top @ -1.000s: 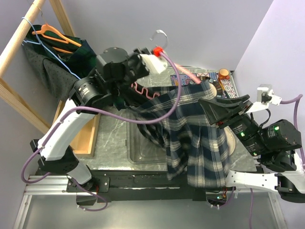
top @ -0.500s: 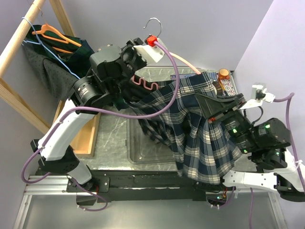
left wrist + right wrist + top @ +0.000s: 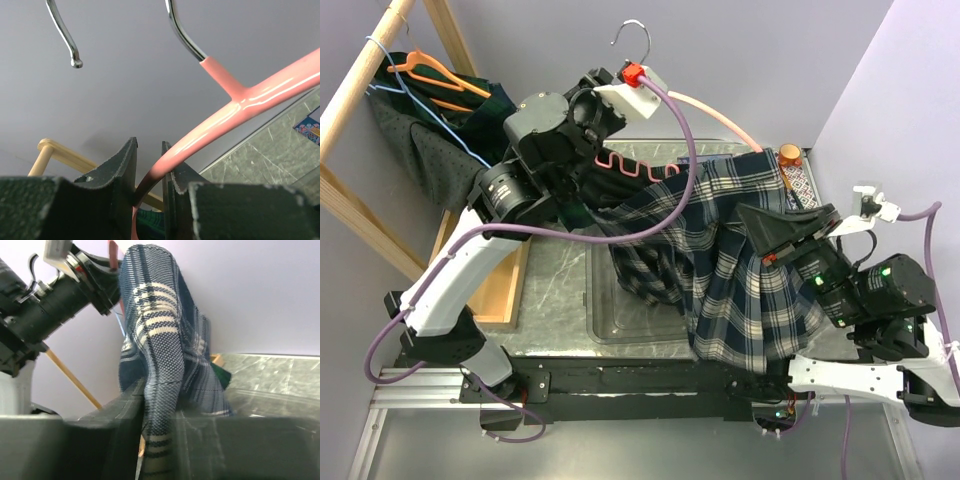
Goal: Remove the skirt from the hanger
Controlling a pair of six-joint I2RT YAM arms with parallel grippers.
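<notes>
- The left gripper (image 3: 149,172) is clamped on the pink hanger (image 3: 715,117), its two dark fingers (image 3: 116,172) pressed either side of the pink arm, which curves up and away to the right of the jaws.
- Above that gripper the hanger's metal hook (image 3: 632,36) stands free in the air against the grey wall; in the left wrist view its curled tip hangs up and to the left of the fingers.
- The plaid skirt (image 3: 740,270) drapes from the hanger down and to the right of the left gripper, spilling over the table toward the right arm.
- The right gripper (image 3: 157,412) is pinched on a fold of the skirt; the fabric rises in a bunched column straight up from between its jaws.
- Beyond that column, up and left of the right gripper, the left arm's black wrist blocks the view.
- Below the hanging skirt, left of the right gripper, sits a clear shallow tray (image 3: 610,320) on the marble table (image 3: 555,275); the skirt's hem overlaps its right part.
- Far left of the left gripper, a wooden rack (image 3: 360,80) carries an orange hanger (image 3: 430,68) and dark garments (image 3: 430,140).
- A wooden box (image 3: 500,290) lies beside the left arm; its contents cannot be seen.
- Behind the right gripper, by the back corner, are a small orange-topped object (image 3: 789,154) and a patterned card (image 3: 799,185).
</notes>
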